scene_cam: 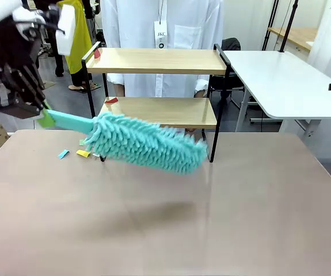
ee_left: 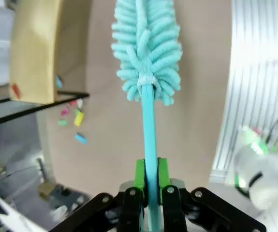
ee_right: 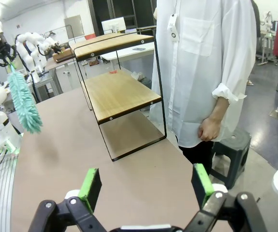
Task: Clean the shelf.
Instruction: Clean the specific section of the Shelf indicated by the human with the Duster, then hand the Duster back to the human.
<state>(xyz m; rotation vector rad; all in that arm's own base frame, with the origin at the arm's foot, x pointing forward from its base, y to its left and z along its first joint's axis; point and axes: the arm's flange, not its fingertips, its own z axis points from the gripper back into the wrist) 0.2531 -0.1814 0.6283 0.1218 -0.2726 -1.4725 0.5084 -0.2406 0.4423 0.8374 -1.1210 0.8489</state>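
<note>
We start with the wide beige counter (scene_cam: pixel 165 230), which carries everything. Beyond our left fingers (ee_left: pixel 139 175), toward the person's side, stands the two-tier shelf of light wooden boards in a black metal frame (scene_cam: pixel 153 60). Those fingers are clamped on the handle of the fluffy teal duster (scene_cam: pixel 148 146). Its head hangs just before the lower board, likely angled for a sweep. Our right fingers (ee_right: pixel 91 186) stand wide apart, empty. Small red paper scraps (scene_cam: pixel 111 100) lie on the boards, and coloured scraps (scene_cam: pixel 83 153) lie beneath the handle.
</note>
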